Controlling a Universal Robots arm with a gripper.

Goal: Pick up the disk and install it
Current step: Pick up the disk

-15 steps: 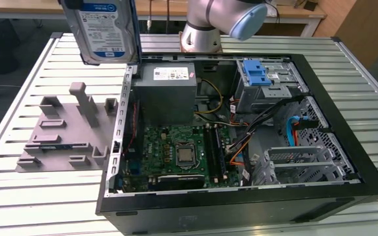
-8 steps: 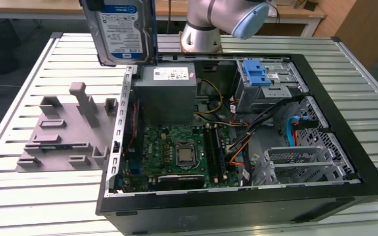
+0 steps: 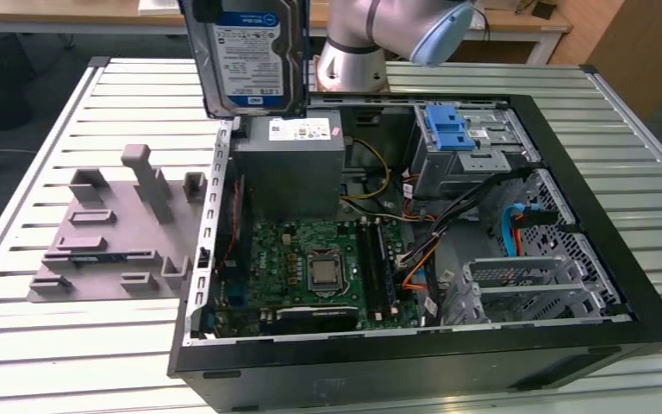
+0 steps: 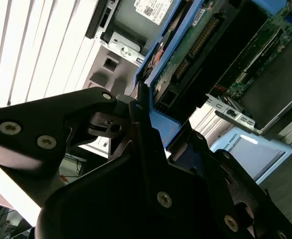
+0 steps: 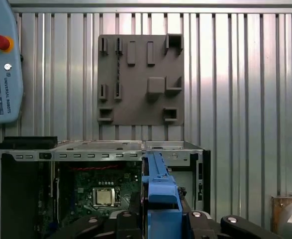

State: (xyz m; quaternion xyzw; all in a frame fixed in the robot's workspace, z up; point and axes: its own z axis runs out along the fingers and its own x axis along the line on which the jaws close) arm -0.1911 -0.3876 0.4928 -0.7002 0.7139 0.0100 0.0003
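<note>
The disk point(image 3: 251, 56) hangs upright in the air above the far corner of the open computer case point(image 3: 607, 172), on the exterior view's left. Its white-and-blue label faces the camera. In the second wrist view my gripper point(image 4: 150, 124) is shut on the disk's blue carrier bracket point(image 4: 160, 127), and the disk's green circuit board point(image 4: 195, 45) shows beyond it. In the first wrist view the blue bracket point(image 5: 160, 191) stands edge-on between the black fingers point(image 5: 128, 219), to the right of the case's motherboard point(image 5: 103, 194).
Inside the case are a grey box with a white sticker point(image 3: 290, 168), a silver cage with a blue latch point(image 3: 458, 129) and a lower drive cage point(image 3: 527, 285). A grey fixture plate point(image 3: 113, 224) lies on the slatted table beside the case. A pendant point(image 5: 1, 59) rests nearby.
</note>
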